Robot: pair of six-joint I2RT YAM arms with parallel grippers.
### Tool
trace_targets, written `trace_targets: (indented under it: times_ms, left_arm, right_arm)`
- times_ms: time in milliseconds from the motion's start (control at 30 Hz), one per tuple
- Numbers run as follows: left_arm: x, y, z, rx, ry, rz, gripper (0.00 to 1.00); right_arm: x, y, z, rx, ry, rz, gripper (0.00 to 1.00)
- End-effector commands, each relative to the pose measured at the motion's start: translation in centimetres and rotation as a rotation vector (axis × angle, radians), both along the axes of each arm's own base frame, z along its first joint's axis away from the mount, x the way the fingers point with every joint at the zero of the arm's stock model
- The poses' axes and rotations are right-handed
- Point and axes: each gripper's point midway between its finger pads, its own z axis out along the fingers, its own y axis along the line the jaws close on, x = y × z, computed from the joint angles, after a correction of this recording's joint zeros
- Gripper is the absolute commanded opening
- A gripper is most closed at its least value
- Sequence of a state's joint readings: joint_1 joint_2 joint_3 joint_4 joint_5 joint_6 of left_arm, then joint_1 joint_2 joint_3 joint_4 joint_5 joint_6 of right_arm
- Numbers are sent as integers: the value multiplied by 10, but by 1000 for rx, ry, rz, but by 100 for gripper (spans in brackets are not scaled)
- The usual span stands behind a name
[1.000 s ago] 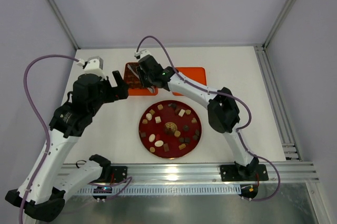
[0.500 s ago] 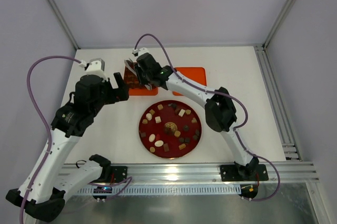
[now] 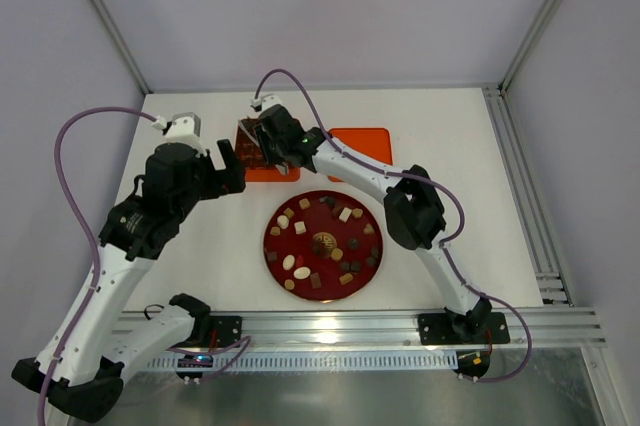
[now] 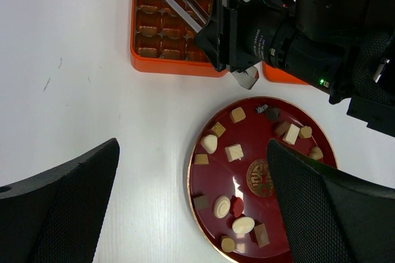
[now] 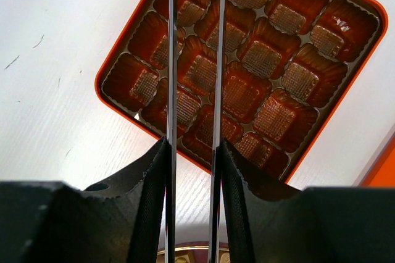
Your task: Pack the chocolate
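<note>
The left pincer [image 3: 231,166] hangs with its jaws spread as wide as they go and nothing between them. I'd guess it is parked there to stay out of the way. Its padded black fingers [image 4: 62,207] have a fine mesh texture.

Just ahead of it and to its right sits the square orange box [image 4: 173,67], a glossy rim around a grid of brown fluted cups [image 5: 262,59]. Each cup has crimped walls and a waffled floor. Those I can see look empty.

The right pincer [image 5: 194,146] is over that box, clamped partway on a pair of thin steel tongs [image 5: 171,59]. Their two flat blades run forward from its ribbed pads, side by side with a narrow gap between them. The tongs probably let it handle small pieces that its own fingers are too blunt for. The tips run out of sight, so I can't tell whether they carry anything.

To the right of this pincer lies the flat orange lid [image 3: 365,136].

Behind it, nearer the arm bases, the chocolate [image 4: 234,152] is scattered on a shiny round red plate [image 4: 213,179]. The pieces are small squares, rounds and ovals in dark brown, tan and cream.
</note>
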State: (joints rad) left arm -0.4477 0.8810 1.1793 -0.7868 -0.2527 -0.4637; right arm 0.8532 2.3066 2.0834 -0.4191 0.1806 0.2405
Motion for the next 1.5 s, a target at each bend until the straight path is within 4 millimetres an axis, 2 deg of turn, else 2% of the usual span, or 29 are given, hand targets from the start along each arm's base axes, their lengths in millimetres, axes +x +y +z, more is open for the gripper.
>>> trace_targets:
  times_ms: [0,333,467,600,667,700,733,767,800,833,867,900,933,967,1000,1033,1067,1133,1167,1200,1233,1267,1333,1367,1400,1467]
  left_arm:
    - [1,1,3,-6,-15,4,100]
    - [1,-1,1,-7,-11,-1,100]
    - [2,-1,0,-8,-11,1,100]
    - [3,-2,3,-13,-20,-2,100]
    - [5,-2,4,-14,-23,1,100]
    - [6,-2,3,-14,-22,2,100]
    - [6,-3,5,-20,-26,0,100]
    - [8,-5,4,-20,-23,-3,100]
    - [8,-6,3,-23,-22,-5,100]
    - [9,-7,4,-27,-24,-7,100]
    - [10,-8,2,-29,-19,-7,100]
    - [11,-8,1,-29,-19,-8,100]
    - [13,-10,2,-35,-25,-10,100]
    - [13,-11,0,-35,-20,-13,100]
    - [14,-12,-1,-37,-19,-15,100]
    - [15,-14,-2,-39,-18,-20,100]
    - [16,-16,-4,-43,-15,-28,100]
    - [18,-19,-6,-46,-13,-37,100]
    - [20,-19,-8,-47,-8,-37,100]
    - [20,-20,-8,-48,-7,-40,100]
    - [22,-21,-10,-45,-3,-41,100]
    - [23,-22,-11,-47,-3,-41,100]
    - [24,-23,-13,-45,3,-44,100]
    - [24,-23,-14,-43,5,-46,100]
    - [24,-24,-15,-44,8,-48,100]
    - [24,-24,-16,-42,11,-49,100]
  right_arm:
    - [10,6,35,54,-80,-9,40]
    - [10,4,43,49,-96,-8,46]
    - [11,1,56,58,-116,-12,45]
    - [7,-6,79,66,-141,-17,45]
    - [2,-14,104,86,-163,-21,45]
    - [-2,-19,100,71,-152,-25,45]
    - [-7,-27,120,89,-170,-34,45]
    - [-12,-32,123,89,-166,-38,45]
    - [-20,-41,114,60,-143,-40,45]
    - [-28,-52,132,78,-156,-48,45]
    - [-35,-59,135,80,-150,-53,45]
    - [-46,-68,117,48,-106,-53,45]
    - [-53,-77,114,39,-89,-59,44]
    - [-71,-89,116,26,-78,-56,44]
    - [-83,-99,110,1,-56,-56,44]
    - [-92,-109,112,-13,-60,-69,44]
    - [-112,-126,105,-46,-38,-65,44]
    - [-131,-142,99,-48,6,-73,45]
    - [-142,-154,84,-73,43,-80,44]
    - [-156,-167,90,-67,57,-79,44]
    - [-165,-172,86,-61,84,-88,44]
    - [-180,-187,81,-73,104,-88,45]
    - [-197,-196,75,-67,135,-91,45]
    - [-207,-206,64,-94,163,-92,44]
    - [-214,-212,70,-75,163,-94,44]
    - [-226,-222,61,-97,192,-97,44]
